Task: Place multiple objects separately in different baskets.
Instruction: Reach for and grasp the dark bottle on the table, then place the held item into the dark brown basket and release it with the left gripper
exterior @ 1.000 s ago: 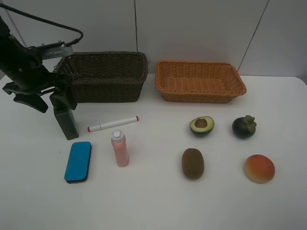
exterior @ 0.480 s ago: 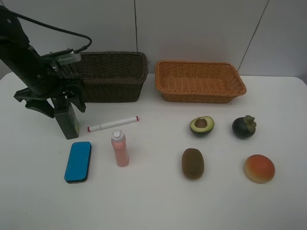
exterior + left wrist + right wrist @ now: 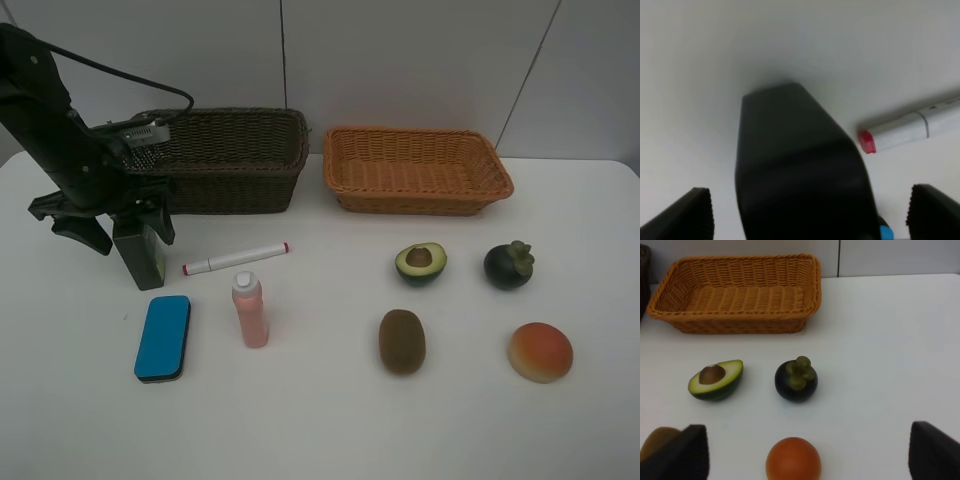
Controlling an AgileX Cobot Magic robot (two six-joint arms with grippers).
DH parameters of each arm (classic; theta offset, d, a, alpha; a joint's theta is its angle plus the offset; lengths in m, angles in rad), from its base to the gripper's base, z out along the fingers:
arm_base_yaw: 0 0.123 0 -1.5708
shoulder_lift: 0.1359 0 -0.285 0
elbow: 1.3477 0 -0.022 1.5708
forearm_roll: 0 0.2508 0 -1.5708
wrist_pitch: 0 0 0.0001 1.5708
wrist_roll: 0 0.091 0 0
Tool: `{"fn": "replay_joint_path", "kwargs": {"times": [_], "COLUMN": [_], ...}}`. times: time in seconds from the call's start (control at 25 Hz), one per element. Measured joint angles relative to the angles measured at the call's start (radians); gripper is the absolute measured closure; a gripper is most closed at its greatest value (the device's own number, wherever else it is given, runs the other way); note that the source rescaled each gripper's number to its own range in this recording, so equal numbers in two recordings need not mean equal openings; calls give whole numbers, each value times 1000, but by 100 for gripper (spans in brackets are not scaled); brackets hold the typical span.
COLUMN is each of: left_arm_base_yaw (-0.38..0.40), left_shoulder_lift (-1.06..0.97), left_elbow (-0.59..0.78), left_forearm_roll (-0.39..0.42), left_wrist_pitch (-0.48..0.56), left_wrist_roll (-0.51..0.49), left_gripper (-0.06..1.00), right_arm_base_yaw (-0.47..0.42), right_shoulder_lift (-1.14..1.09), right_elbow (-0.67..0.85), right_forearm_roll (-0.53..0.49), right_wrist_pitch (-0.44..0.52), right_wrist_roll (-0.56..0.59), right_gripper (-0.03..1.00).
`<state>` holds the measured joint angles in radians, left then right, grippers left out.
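The dark green box stands upright on the white table, left of the white red-ended marker (image 3: 235, 258). My left gripper (image 3: 124, 229) is open and straddles the box's top, one finger on each side with gaps showing; the left wrist view has the box (image 3: 800, 185) between the fingertips (image 3: 687, 215) and the marker (image 3: 910, 127) beside it. My right gripper (image 3: 807, 452) is open above the fruit, holding nothing. Behind stand the dark brown basket (image 3: 230, 185) and the light orange basket (image 3: 420, 205).
A blue eraser (image 3: 163, 337) and a pink bottle (image 3: 250, 310) lie in front of the marker. On the right are the avocado half (image 3: 420, 262), mangosteen (image 3: 509, 265), kiwi (image 3: 402, 341) and orange-yellow fruit (image 3: 540, 352).
My left gripper has shifted right and come down over the green box, so its fingers now flank it. The box and the other objects have stayed put.
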<state>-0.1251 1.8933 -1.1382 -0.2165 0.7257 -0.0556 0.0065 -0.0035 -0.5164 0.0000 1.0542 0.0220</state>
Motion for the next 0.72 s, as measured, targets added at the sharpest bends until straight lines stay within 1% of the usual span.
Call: {"fn": "replay_joint_path", "kwargs": {"times": [0.04,0.2,0.44,0.56,0.64,0.72], "left_arm_base_yaw": [0,0,0,0,0,0], "left_shoulder_lift": [0,1,-8,-50,-96,-133], "left_elbow": [0,-3,-3,-11,-63,-147], "left_forearm_roll": [0,14,12,14,14,14], "left_wrist_pitch": [0,6,7,26,55,81], "left_wrist_roll": [-5,-12,-1,10,14,22], "left_gripper": [10,59,59,59,59,59], "right_arm_base_yaw": [0,0,0,0,0,0], "right_shoulder_lift": [0,0,0,0,0,0], "right_elbow": [0,0,0,0,0,0], "right_forearm_roll": [0,0,0,0,0,0], "right_wrist_pitch": [0,0,0,0,0,0], "right_wrist_roll": [0,0,0,0,0,0], "right_gripper": [-3,-3,-3,-3,-3,-3]}}
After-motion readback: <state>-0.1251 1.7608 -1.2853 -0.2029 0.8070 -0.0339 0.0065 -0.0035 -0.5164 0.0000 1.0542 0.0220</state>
